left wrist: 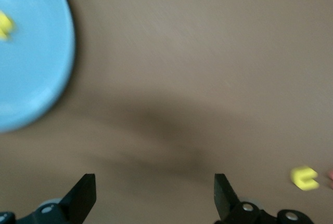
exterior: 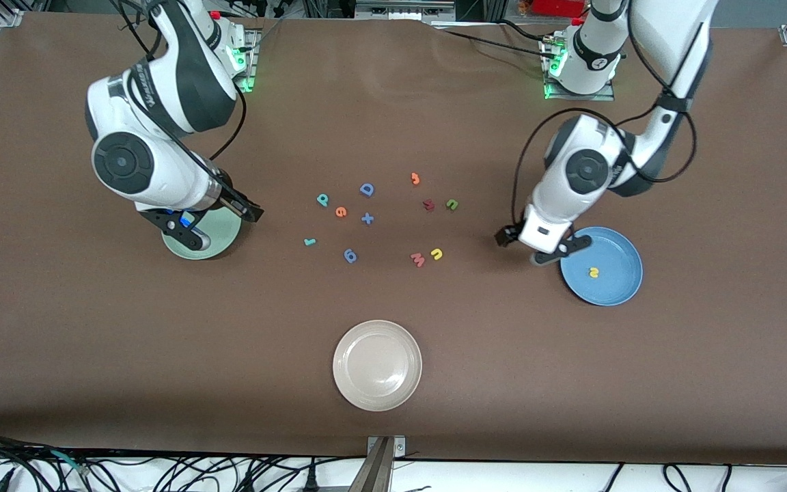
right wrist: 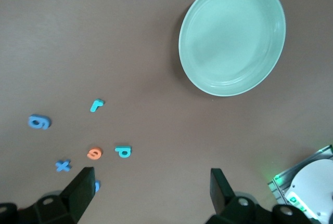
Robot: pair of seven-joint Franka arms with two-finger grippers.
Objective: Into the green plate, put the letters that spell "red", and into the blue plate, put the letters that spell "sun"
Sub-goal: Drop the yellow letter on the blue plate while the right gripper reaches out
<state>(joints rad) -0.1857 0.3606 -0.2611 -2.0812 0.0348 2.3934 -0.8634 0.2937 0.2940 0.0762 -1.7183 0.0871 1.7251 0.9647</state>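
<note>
Yellow "s" [exterior: 594, 272] lies in the blue plate [exterior: 622, 290]; left gripper [exterior: 549, 250] moves over bare table beside it, fingers spread, empty. Right gripper [exterior: 212, 222] moves over bare table beside the empty green plate [exterior: 223, 244], fingers apart. Still on the table: teal "d" [exterior: 323, 199], orange "e" [exterior: 341, 212], teal "r" [exterior: 309, 241], yellow "u" [exterior: 436, 254], green "n" [exterior: 452, 204].

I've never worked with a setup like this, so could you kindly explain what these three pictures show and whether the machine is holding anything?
Two robot arms work at a brown table. One picture looks down from across the table; the other two come from cameras on each arm's wrist. The left gripper is open over bare table beside the blue plate, which holds a yellow letter. The right gripper moves, open, over bare table beside the green plate. More small foam letters lie mid-table, and a cream plate sits nearer the camera. Nothing is held.
</note>
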